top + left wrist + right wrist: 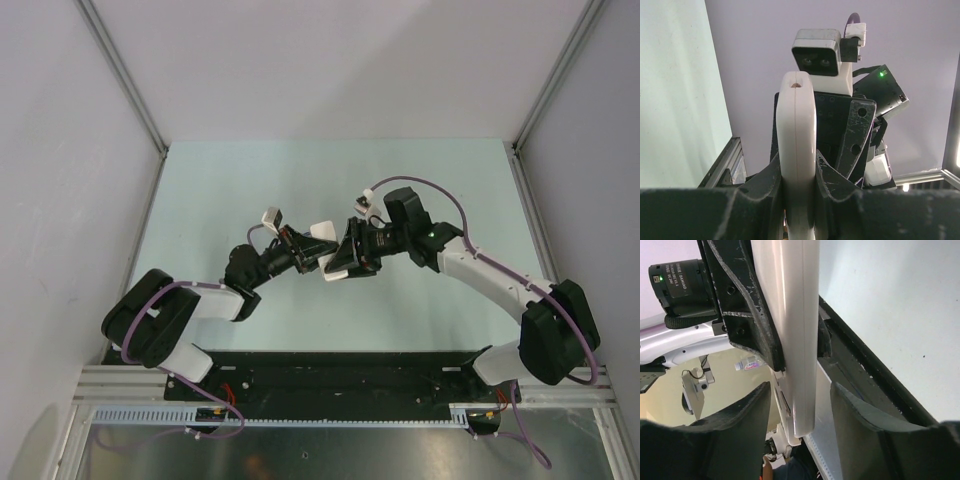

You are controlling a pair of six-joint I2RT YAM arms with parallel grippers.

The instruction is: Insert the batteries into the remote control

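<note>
- Holding the remote control (796, 150) is your left claw (306, 250). It is clamped hard on the two flat faces, well above the worktop (250, 190), about midway between the two arms.
- Check the long axis. The white bar lies crosswise in the left claw, its ends pointing to the back and front, with its thin edge facing the left wrist view.
- Your right claw (800, 387) stands parted around that same bar. One of its fingers sits on each side with a gap showing at both, so it straddles the bar and grips nothing.
- Your move turns on this relation: the remote runs lengthwise through the right claw's gap. The right arm is already on station, and closing would pinch the same pair of faces the left claw holds.
- Mind the crowding. In the right wrist view the left claw's dark fingers sit just beyond the right claw's tips on the bar. My read is that any slide along the axis risks a knock.
- No batteries show in any view, neither on the worktop nor in either claw, so you can't place them from here.
- You see only the remote's edge and part of a broad flat face, so whether the battery bay is open can't be told.
</note>
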